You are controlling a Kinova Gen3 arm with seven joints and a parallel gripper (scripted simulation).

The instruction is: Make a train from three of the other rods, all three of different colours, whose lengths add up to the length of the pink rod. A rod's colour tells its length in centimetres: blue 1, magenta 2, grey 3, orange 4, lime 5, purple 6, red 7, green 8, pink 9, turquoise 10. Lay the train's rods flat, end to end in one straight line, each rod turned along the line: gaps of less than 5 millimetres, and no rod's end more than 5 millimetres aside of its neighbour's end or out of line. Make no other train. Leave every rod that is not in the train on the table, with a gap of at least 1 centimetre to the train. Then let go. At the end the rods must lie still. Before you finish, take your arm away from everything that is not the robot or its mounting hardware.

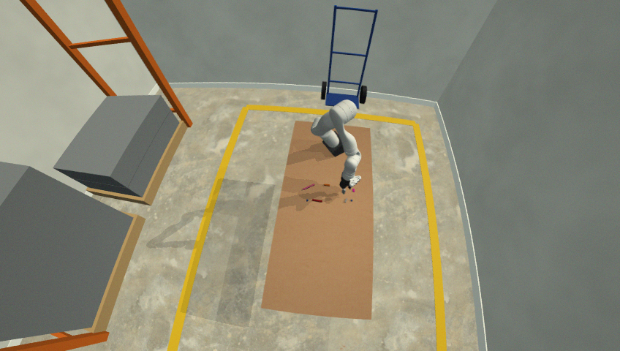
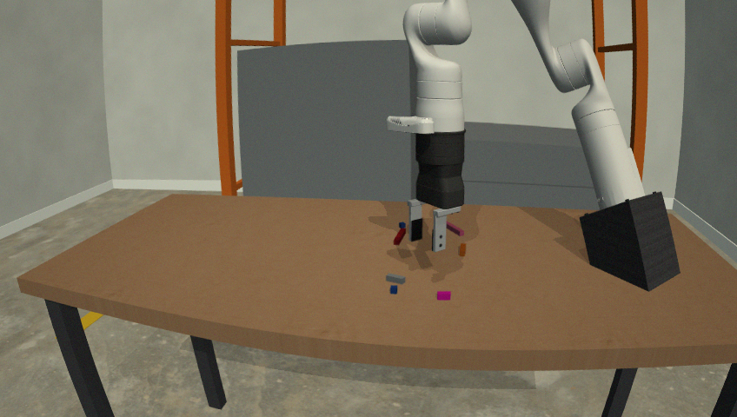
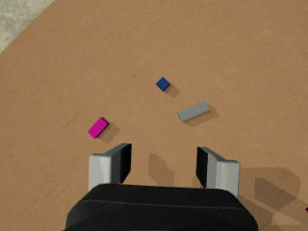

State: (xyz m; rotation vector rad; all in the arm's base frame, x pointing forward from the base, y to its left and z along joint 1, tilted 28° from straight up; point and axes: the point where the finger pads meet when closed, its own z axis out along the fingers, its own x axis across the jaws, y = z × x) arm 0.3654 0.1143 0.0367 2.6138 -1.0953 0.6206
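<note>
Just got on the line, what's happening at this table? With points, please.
The arm's end effector [image 2: 427,244] [image 3: 164,159] is open and holding nothing, above the table [image 2: 248,289]. No train yet: the pink rod [image 1: 308,186] [image 2: 454,228], red rod [image 1: 316,200] [image 2: 400,236], orange rod [image 1: 326,185] [image 2: 462,249], grey rod [image 2: 395,279] [image 3: 193,111], magenta rod [image 1: 353,190] [image 2: 443,295] [image 3: 98,127] and two blue ones lie apart.

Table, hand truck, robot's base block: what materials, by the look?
Table: likely wood or fibreboard, matte, faint mottled grain. Hand truck: probably painted metal, blue, thin tubular bars. Base block: black, fine streaks; stained wood or brushed metal, unclear.
</note>
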